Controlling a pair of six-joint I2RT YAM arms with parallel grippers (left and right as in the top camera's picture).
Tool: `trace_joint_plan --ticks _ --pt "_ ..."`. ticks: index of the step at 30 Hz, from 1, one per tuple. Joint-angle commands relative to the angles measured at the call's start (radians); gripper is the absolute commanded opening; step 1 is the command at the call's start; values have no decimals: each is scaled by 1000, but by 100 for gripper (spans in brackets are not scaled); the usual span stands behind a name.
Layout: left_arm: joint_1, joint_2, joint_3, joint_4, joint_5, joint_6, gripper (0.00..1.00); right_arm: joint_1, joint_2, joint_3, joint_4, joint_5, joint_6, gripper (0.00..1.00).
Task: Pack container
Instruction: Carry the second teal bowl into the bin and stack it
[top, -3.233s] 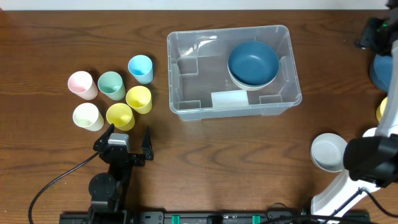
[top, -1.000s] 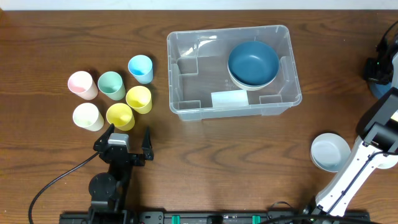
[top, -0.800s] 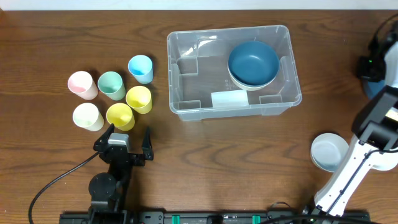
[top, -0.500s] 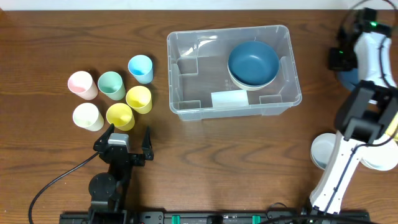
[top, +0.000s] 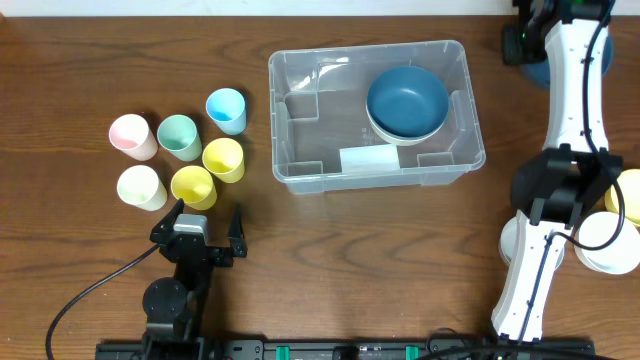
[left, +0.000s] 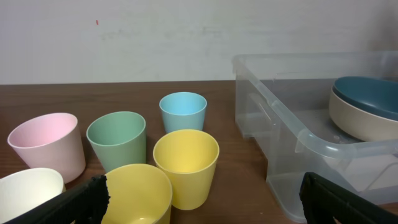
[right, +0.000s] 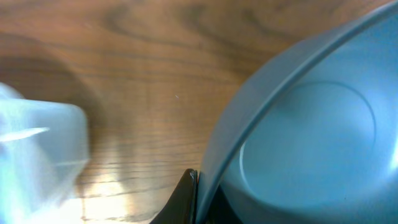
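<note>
While the left hand (top: 203, 228) hovers above the counter (top: 80, 60) with its fingers spread wide and nothing between them, six cups stand just ahead of it. From its left these are a pink cup (top: 133, 136), a white cup (top: 141, 187), a green cup (top: 179, 136), a near yellow cup (top: 193, 186), a far yellow cup (top: 223, 158) and a pale blue cup (top: 226, 110).

Ahead of that hand and off to its right lies the container (top: 273, 120), upright and open-topped. Its left half is bare. In its right end a dark blue bowl (top: 407, 100) is nested in a cream bowl (top: 394, 138).

The container looks like thin clear plastic, so it is probably light and fairly stiff at the rolled rim but springy in the walls. Its smooth sides would likely slip under a pinch. The rim, or the moulded recess at a short end, seems the safest place to grip. The stacked bowls should make the right end the heavier one, so a lift from a single point may tip it.

Just beyond the container's far right corner is the right hand (right: 195, 190), pressed together on the rim of a grey-blue bowl (right: 298, 124). The container is on this hand's left, seen there as a blurred clear corner. That bowl looks rigid and smooth, and an edge pinch may let it swing.
</note>
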Motion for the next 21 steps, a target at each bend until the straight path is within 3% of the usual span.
trace_joint_plan --ticks 1,13,21 --pt "6 -6 -19 -32 12 13 98 51 -105 58 -24 -34 27 1" --pt "6 -6 -19 -32 12 13 98 384 -217 53 -241 -126 23 1" --pt "6 -6 -19 -32 12 13 98 539 -197 -69 -245 -42 35 1"
